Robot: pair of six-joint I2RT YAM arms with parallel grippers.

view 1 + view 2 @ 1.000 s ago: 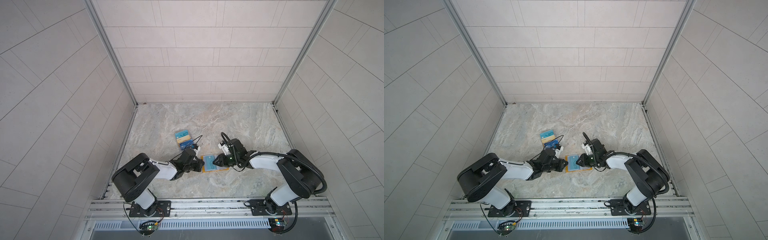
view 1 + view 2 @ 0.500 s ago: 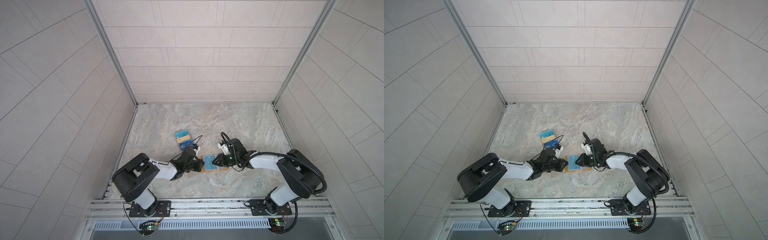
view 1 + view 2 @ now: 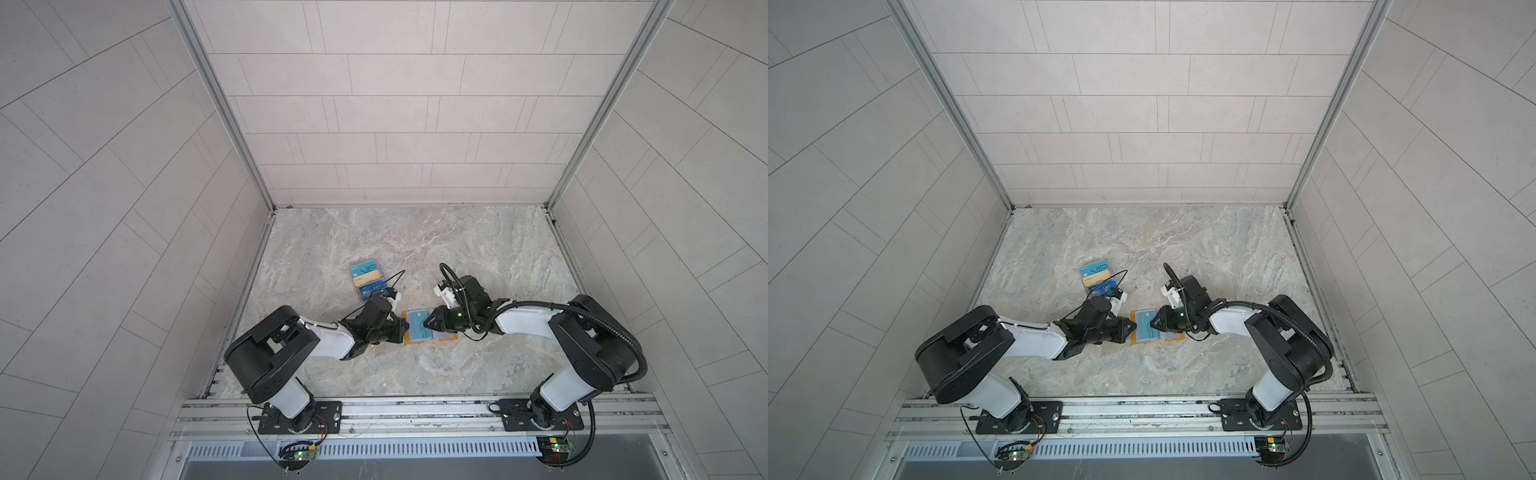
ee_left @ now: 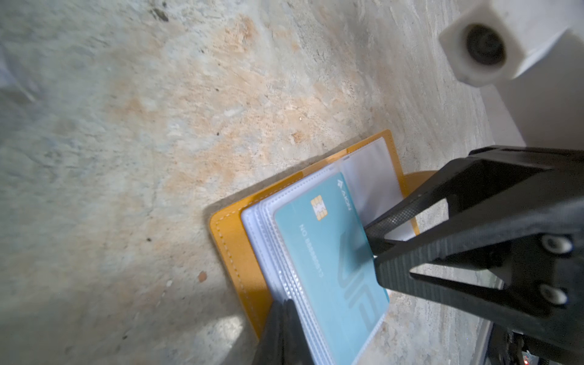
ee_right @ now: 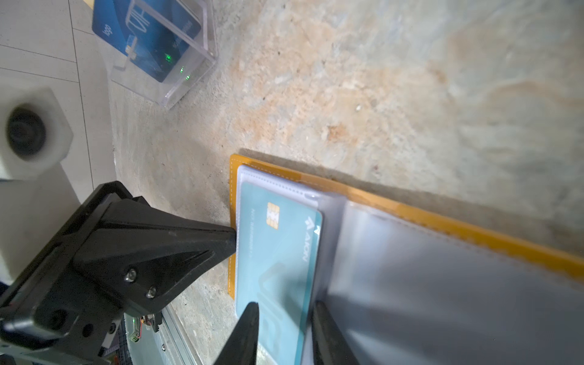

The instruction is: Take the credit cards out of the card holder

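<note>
The mustard-yellow card holder [image 3: 432, 341] [image 3: 1160, 340] lies open on the marble table, its clear sleeves fanned out. A pale teal credit card [image 4: 322, 262] [image 5: 278, 252] with a gold chip lies in the top sleeve. My left gripper [image 3: 404, 328] [image 4: 286, 304] is shut, its tips pressed on the sleeves' free edge beside the yellow cover [image 4: 234, 249]. My right gripper [image 3: 428, 324] [image 5: 284, 305] comes from the opposite side, slightly open. One finger lies over the card's face and the other sits at its edge against the loose sleeve.
A clear acrylic stand [image 3: 368, 280] [image 3: 1098, 276] [image 5: 177, 76] holding a teal, a gold and a blue card is behind the left gripper. Tiled walls close in three sides. A metal rail [image 3: 415, 409] runs along the front edge.
</note>
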